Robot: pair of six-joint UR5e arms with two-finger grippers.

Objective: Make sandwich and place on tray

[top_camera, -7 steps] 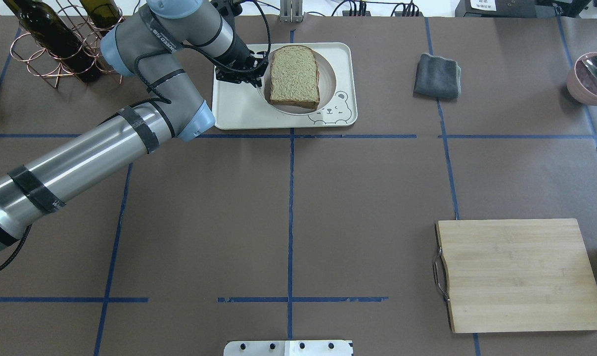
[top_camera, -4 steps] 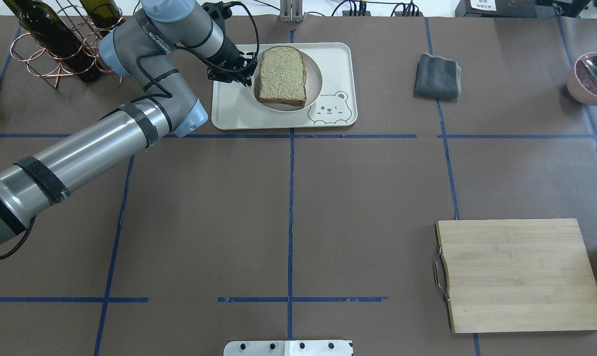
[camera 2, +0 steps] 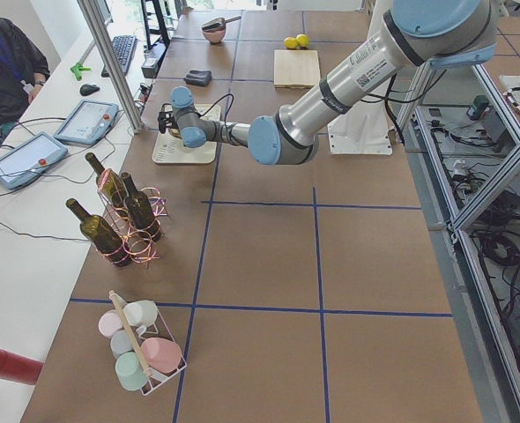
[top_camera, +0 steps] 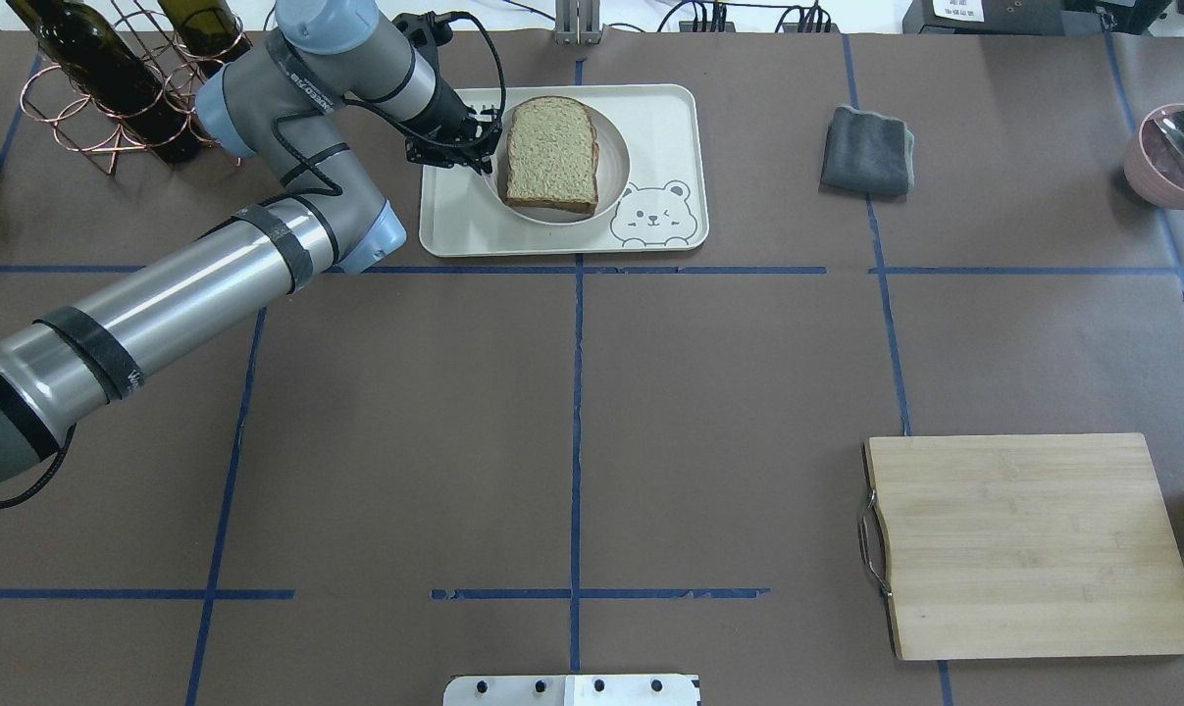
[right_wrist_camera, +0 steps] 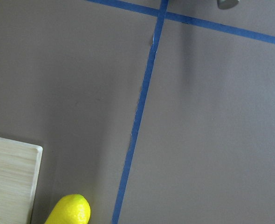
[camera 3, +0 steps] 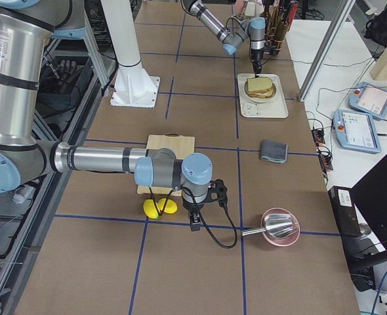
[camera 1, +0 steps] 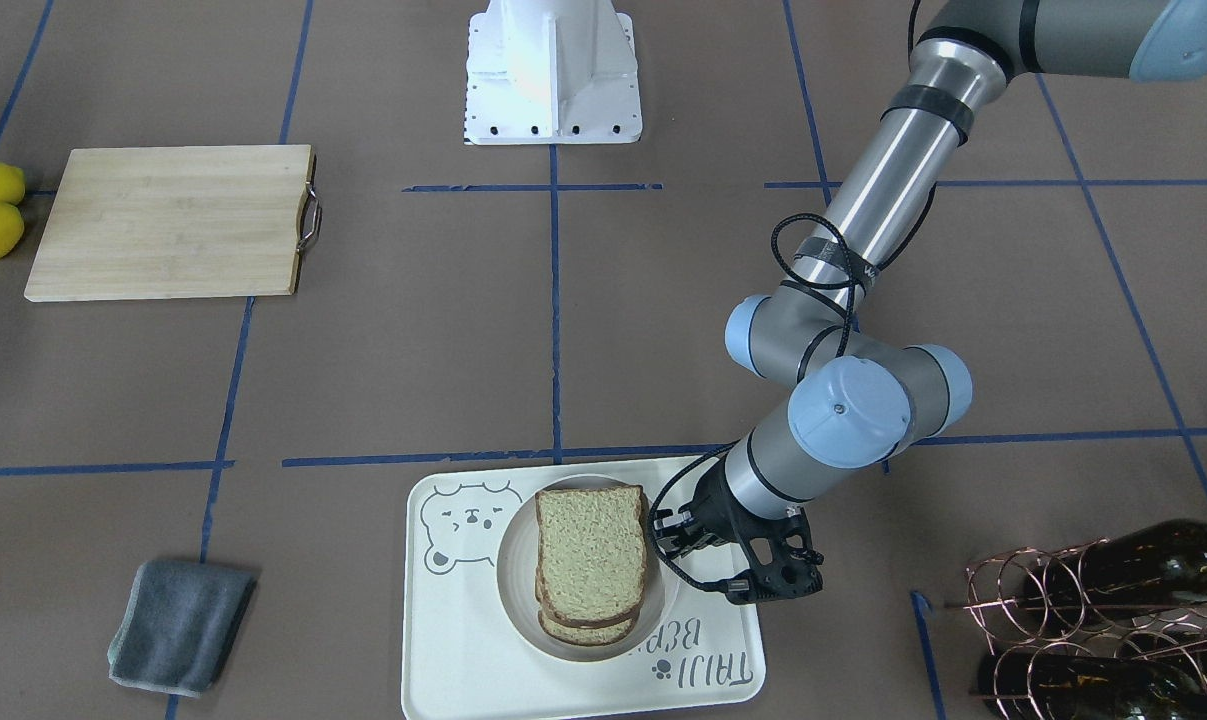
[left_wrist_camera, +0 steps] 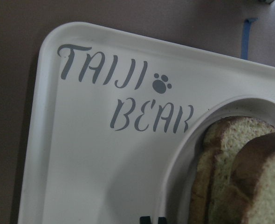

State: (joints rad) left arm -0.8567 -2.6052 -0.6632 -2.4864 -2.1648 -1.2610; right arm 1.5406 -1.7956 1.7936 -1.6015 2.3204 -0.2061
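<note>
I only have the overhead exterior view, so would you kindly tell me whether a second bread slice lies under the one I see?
Observer: Yes. The front-facing view shows a lower slice peeking out beneath the top slice, both on the round plate on the tray.
Operator: Thank you. Where is the right arm? It is outside my frame.
Observer: The exterior right view shows the right gripper hanging low beside two lemons, near the cutting board's corner.

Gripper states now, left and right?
Left gripper: looks closed on the rim of the small round white plate.
Right gripper: cannot tell, fingers not clearly visible.
</note>
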